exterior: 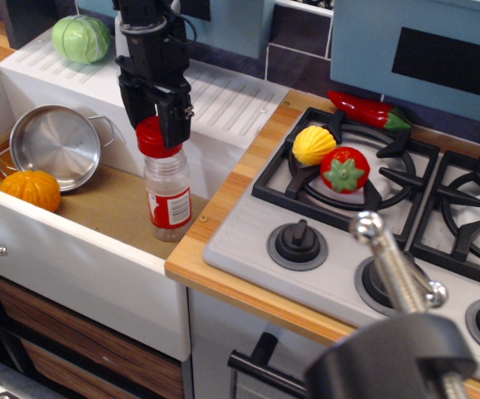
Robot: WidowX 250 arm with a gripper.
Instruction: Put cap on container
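Note:
The container point(167, 198) is a small clear jar with a red and white label, standing upright on the brown sink floor near the counter edge. The red cap point(155, 139) sits at the jar's mouth, tilted a little to the left. My black gripper point(155, 125) comes down from above and its fingers are shut on the cap, one on each side. The cap's upper part is hidden between the fingers.
A steel pot point(54, 145) and an orange toy pumpkin point(30, 189) lie in the sink at left. A green cabbage point(81, 38) sits on the drainboard. A yellow toy point(314, 144), a red toy tomato point(344, 169) and a red chili point(366, 110) lie on the stove.

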